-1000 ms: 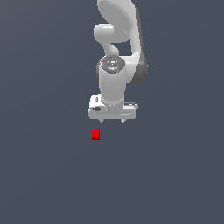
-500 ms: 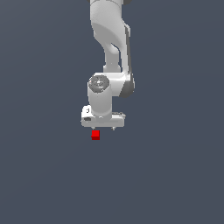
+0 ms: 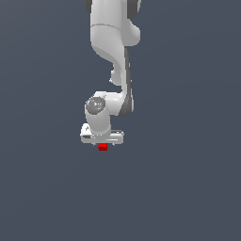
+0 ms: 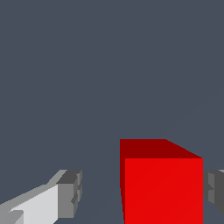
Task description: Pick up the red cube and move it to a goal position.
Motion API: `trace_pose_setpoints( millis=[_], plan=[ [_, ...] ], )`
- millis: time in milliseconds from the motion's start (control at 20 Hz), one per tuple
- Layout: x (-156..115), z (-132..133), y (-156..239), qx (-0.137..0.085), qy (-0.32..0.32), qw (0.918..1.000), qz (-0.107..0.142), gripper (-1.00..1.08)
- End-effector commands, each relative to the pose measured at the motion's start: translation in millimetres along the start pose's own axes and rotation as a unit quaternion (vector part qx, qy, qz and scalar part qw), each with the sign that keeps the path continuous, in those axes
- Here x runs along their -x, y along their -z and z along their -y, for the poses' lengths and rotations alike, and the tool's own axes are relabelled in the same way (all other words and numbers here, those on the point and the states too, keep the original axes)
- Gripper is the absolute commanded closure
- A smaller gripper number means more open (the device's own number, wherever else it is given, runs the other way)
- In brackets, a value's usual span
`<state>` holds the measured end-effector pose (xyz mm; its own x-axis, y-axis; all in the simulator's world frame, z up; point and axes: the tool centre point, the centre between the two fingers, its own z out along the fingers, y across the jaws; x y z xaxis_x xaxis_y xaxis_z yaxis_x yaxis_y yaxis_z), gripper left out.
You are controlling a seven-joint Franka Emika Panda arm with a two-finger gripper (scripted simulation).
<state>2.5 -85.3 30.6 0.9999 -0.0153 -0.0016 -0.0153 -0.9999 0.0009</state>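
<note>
The red cube point(image 3: 102, 148) lies on the flat grey floor point(image 3: 188, 188). In the exterior view only its lower part shows under the white hand. My gripper point(image 3: 102, 142) is lowered right over it. In the wrist view the cube point(image 4: 162, 183) sits between my two fingers. One grey pad point(image 4: 70, 192) stands apart from it with a clear gap, and the other pad point(image 4: 215, 192) is close beside it. The gripper point(image 4: 141, 194) is open around the cube, and neither pad visibly presses on it.
The white arm point(image 3: 110, 42) rises above the hand to the exterior view's top edge. The plain grey floor point(image 4: 109, 65) surrounds the cube, and no other object or marker shows.
The arm has come down and shifted slightly to the exterior view's left. The hand, which was above and beside the cube, now sits over it and covers its top. The cube has not moved.
</note>
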Motion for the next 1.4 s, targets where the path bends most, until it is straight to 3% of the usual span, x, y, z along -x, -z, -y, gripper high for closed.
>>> trace_pose_setpoints(
  millis=[0, 200, 250, 950, 1350],
  plan=[
    [-1, -4, -7, 0.0, 0.0, 1.0, -0.001, -0.92],
    [-2, -7, -11, 0.0, 0.0, 1.0, -0.001, -0.92],
    [-2, -7, -11, 0.0, 0.0, 1.0, -0.001, 1.08],
    [0, -2, -8, 0.0, 0.0, 1.0, -0.001, 1.08],
    [13, 42, 12, 0.0, 0.0, 1.0, -0.001, 1.08]
  ],
)
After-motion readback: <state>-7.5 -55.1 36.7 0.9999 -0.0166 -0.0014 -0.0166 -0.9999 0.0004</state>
